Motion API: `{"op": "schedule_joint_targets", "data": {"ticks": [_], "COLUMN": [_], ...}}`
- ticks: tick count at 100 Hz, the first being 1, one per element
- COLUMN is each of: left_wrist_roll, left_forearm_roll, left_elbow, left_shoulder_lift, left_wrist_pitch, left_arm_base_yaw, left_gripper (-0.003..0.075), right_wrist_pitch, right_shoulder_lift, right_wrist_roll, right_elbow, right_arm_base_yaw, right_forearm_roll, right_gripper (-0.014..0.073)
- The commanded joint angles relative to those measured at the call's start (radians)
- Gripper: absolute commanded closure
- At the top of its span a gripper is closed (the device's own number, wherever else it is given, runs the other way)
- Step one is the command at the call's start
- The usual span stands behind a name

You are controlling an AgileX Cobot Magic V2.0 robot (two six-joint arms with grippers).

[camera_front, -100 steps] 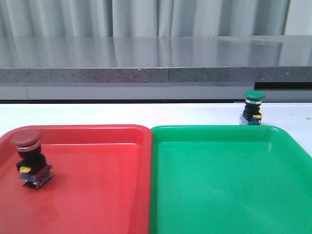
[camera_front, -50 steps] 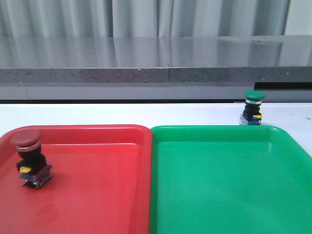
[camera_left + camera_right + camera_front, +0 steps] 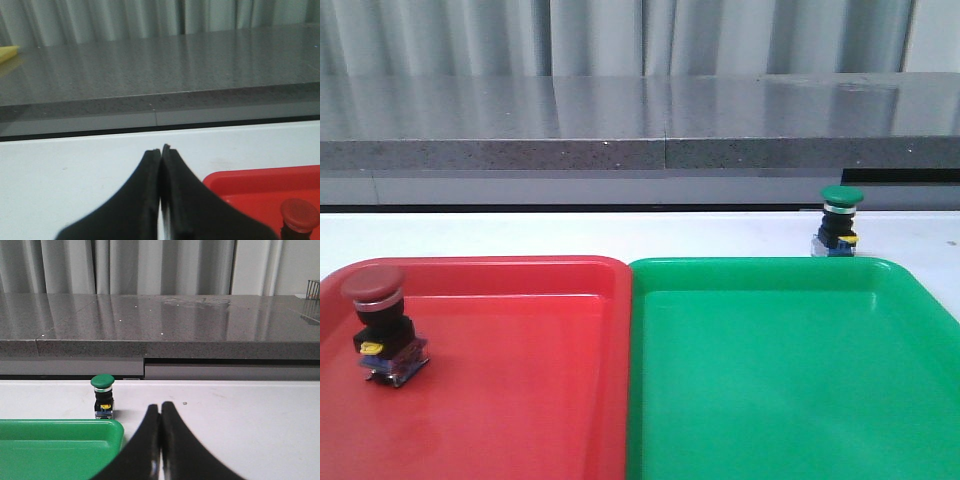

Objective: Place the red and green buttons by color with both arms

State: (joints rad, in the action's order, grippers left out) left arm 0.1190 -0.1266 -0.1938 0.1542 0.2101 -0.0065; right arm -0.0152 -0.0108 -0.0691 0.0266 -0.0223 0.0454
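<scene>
The left gripper has its two black fingers pressed together, tips touching, with nothing between them. It hangs over the white table, short of the red tray, whose rounded corner lies just beside the fingers on their right side. The red button stands in that tray, further to the gripper's right and nearer the camera than the fingertips; only its cap and a bit of the collar show at the wrist view's edge.

The right gripper is likewise closed, fingertips meeting, empty. It also sits above the bare table. The green button stands upright on the table ahead of it and to its left, clear of the fingers, just beyond the far rim of the green tray. The tray's corner lies near the left finger.

From the front neither gripper shows. The red button stands tilted slightly in the left part of the red tray, near its left rim. The green button stands on the table just behind the green tray, toward its right end. The two trays lie side by side, rims touching. Beyond the table runs a grey counter with curtains behind it.
</scene>
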Motion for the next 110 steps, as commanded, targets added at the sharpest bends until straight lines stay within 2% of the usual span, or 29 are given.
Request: {"op": "schedule_joint_targets", "data": {"ticks": [1,35,110], "left_wrist_roll": [-0.043,-0.041,-0.041], "left_forearm_roll": [0.047,0.105,0.112], "left_elbow": [0.023,0.208,0.208], "left_shoulder_lift": [-0.043,-0.191,-0.191], "left_wrist_pitch": [-0.125,-0.243,-0.242], "left_arm_base_yaw": [0.038,0.041,0.041], "left_gripper": [0.0741,0.0741,0.0741], "right_wrist_pitch": [0.079,0.078,0.079], "right_shoulder_lift": [-0.022,-0.022,-0.021], "right_wrist_roll": [0.001,0.001,0.001], "right_elbow": [-0.018,-0.018,-0.018], "right_arm_base_yaw": [-0.004,-0.004,-0.004], "right_forearm_roll": [0.004,0.004,0.004], "right_gripper": [0.0658,0.0658,0.0658]}}
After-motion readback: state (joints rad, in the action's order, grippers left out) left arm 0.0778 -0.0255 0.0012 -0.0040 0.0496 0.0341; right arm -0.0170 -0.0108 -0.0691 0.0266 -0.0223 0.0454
